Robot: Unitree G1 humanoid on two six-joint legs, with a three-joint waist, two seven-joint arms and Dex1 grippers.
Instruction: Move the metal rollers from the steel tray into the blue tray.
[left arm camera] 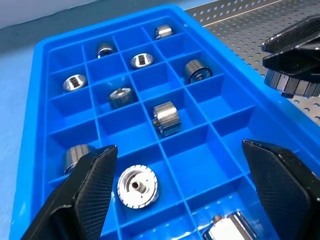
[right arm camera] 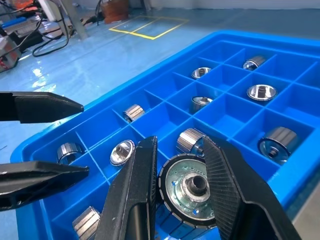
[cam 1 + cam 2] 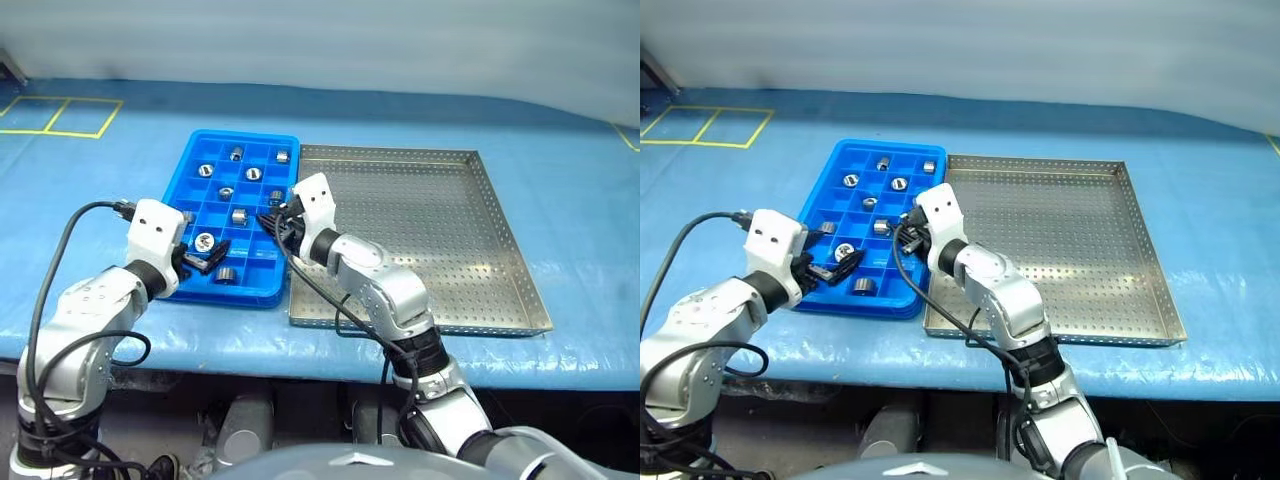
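The step in hand is a carry: the right gripper (image 2: pixel 180 192) is clamped on a roller (image 2: pixel 192 192) and holds it over the right edge of the blue tray (image 3: pixel 215 290), at the middle of the head view. The steel tray (image 3: pixel 510 270), to the right of centre, looks bare of rollers, so this may well be the last one, though the right arm covers part of its near left corner.

The other rollers (image 1: pixel 137 186) already lie one to a cell in the blue tray, most in its upper and left cells; several cells on the lower right stand free. The next move, as I judge it, calls for lining the held roller up over one of those free cells, lowering it between the walls, and parting the fingers without tipping it onto a rim.

The right arm reaches up and leftward from the lower centre of the frame, its gripper pointing roughly level toward the blue tray. The left gripper (image 3: pixel 208 258) hangs at the blue tray's lower left, tilted a little downward, its fingers wide apart and holding nothing, near the lowest rollers.
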